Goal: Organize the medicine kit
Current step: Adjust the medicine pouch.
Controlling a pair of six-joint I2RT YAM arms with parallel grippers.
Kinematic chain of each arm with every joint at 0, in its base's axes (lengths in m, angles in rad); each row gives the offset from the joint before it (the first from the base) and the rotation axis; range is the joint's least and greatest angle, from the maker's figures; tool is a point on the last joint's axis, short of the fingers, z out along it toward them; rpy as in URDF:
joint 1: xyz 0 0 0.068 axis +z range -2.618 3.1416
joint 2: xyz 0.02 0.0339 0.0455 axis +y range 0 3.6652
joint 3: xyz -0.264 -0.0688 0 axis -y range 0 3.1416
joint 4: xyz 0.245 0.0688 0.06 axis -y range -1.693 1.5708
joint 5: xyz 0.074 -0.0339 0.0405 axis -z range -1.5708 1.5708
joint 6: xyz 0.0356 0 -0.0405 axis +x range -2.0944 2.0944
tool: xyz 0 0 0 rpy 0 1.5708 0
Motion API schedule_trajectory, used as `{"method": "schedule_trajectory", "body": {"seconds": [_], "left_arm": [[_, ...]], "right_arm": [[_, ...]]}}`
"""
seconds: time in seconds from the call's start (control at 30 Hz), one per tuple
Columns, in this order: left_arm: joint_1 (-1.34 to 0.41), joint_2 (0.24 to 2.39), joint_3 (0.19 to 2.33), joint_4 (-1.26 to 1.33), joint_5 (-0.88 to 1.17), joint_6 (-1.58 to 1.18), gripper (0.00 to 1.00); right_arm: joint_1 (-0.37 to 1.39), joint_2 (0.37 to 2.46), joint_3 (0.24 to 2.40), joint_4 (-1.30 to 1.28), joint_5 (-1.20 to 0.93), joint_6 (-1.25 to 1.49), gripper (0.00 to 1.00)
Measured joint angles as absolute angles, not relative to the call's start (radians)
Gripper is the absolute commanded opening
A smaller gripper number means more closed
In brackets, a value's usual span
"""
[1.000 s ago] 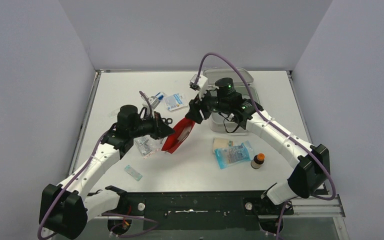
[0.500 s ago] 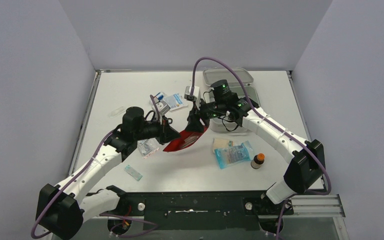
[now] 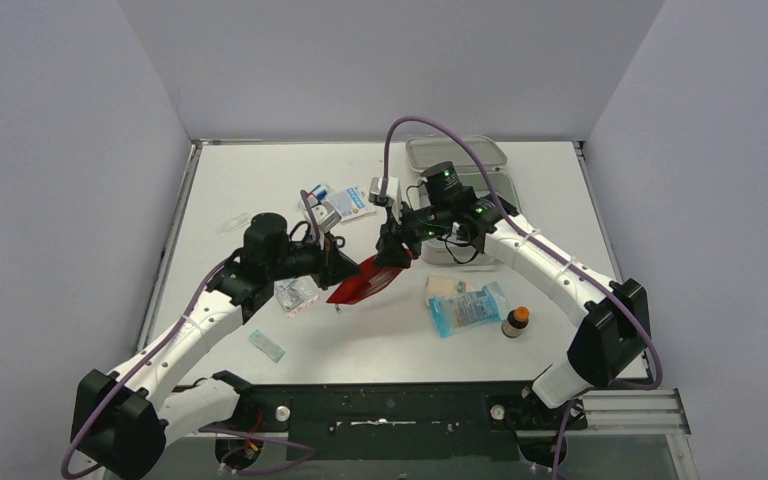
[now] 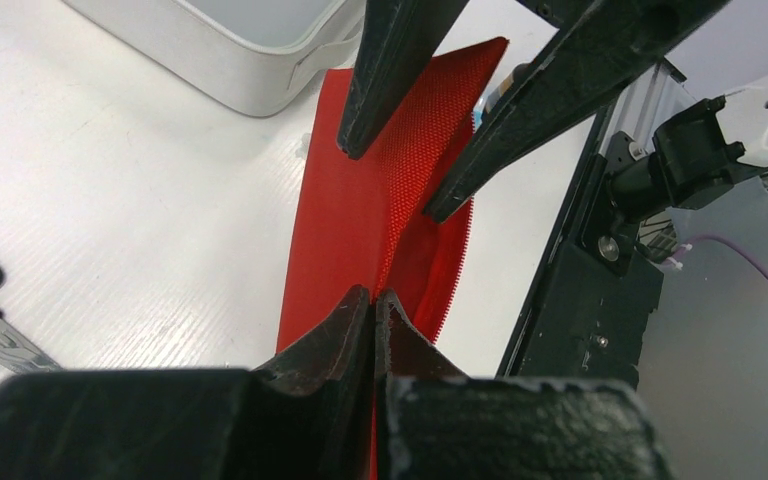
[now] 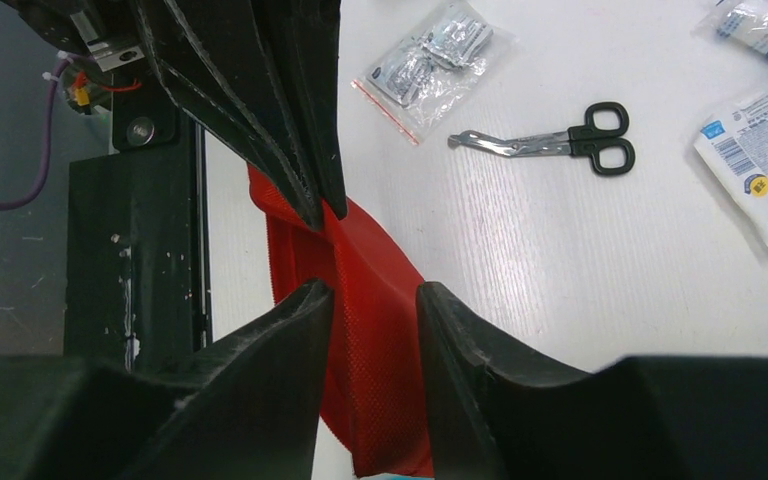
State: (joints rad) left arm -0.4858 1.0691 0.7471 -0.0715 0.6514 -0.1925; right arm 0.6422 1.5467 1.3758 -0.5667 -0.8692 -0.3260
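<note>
The medicine kit (image 3: 505, 186) is a pale grey box at the back right with its lid (image 3: 457, 152) open behind it. The right arm hides part of it, and its corner shows in the left wrist view (image 4: 230, 60). My left gripper (image 3: 345, 268) (image 4: 373, 297) is shut on the near edge of a red zip pouch (image 3: 365, 283) (image 4: 350, 210) and holds it just above the table. My right gripper (image 3: 392, 255) (image 5: 373, 292) is open. Its fingers straddle the far end of the pouch (image 5: 375, 330) with a gap on each side.
Scissors (image 5: 550, 145) and a clear bag of packets (image 3: 295, 295) lie left of the pouch. White-blue sachets (image 3: 350, 203) lie behind it. A blue pack (image 3: 468, 308), a gauze pad (image 3: 445, 287) and a small orange-capped bottle (image 3: 516, 321) lie at the right. A small packet (image 3: 267, 345) lies near the front.
The pouch has come down from a steep raised slant to lie low and flatter between the grippers. The right gripper has moved left and down. The left gripper has shifted slightly right.
</note>
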Motion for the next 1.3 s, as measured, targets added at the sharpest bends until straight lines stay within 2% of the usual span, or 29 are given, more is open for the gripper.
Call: {"method": "schedule_trajectory", "body": {"seconds": [0.1, 0.17, 0.2, 0.33, 0.6, 0.87, 1.03, 1.3], "left_arm": [[-0.486, 1.063, 0.747, -0.070, 0.653, -0.192, 0.00], [-0.487, 1.063, 0.747, -0.068, 0.653, -0.193, 0.00], [-0.488, 1.063, 0.748, -0.068, 0.653, -0.194, 0.02], [-0.490, 1.064, 0.759, -0.078, 0.616, -0.207, 0.29], [-0.489, 1.066, 0.836, -0.191, 0.342, -0.280, 0.54], [-0.482, 1.064, 0.932, -0.361, 0.065, -0.395, 0.57], [-0.475, 1.029, 0.981, -0.561, -0.144, -0.567, 0.51], [-0.470, 0.943, 1.022, -0.975, -0.398, -0.932, 0.47]], "right_arm": [[0.642, 1.549, 1.376, -0.578, -0.874, -0.335, 0.10], [0.642, 1.550, 1.376, -0.580, -0.881, -0.338, 0.00], [0.642, 1.550, 1.376, -0.579, -0.881, -0.338, 0.00], [0.631, 1.547, 1.362, -0.541, -0.880, -0.300, 0.00], [0.603, 1.479, 1.219, -0.391, -0.796, -0.116, 0.00], [0.600, 1.291, 1.023, -0.170, -0.649, 0.170, 0.00], [0.600, 1.200, 0.955, -0.048, -0.516, 0.336, 0.00], [0.600, 1.183, 0.949, -0.007, -0.361, 0.431, 0.00]]}}
